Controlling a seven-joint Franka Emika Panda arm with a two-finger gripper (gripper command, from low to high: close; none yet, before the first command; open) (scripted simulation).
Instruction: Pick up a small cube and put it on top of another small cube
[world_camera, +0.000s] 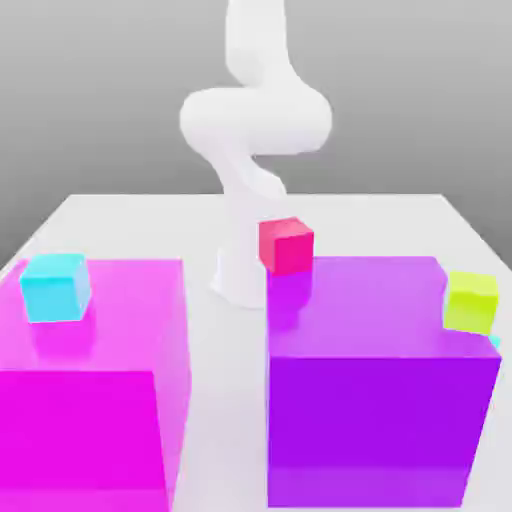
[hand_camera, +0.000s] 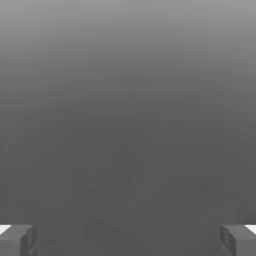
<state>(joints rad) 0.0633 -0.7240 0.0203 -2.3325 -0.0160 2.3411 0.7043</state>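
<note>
Of the small turquoise cube I see just a thin sliver (world_camera: 495, 341) at the purple block's (world_camera: 370, 380) edge on the exterior view's right, below a yellow-green cube (world_camera: 471, 301); the rest is hidden. A paler sky-blue small cube (world_camera: 55, 286) rests on the big magenta block (world_camera: 95, 380). A red small cube (world_camera: 287, 245) sits at the purple block's far corner. In the hand view my gripper (hand_camera: 128, 241) is open, its fingertips (hand_camera: 17, 240) far apart with nothing between them, facing plain grey background.
The arm's white links (world_camera: 255, 120) rise behind the blocks from a base on the white table (world_camera: 220, 400). A narrow strip of table runs between the magenta and purple blocks.
</note>
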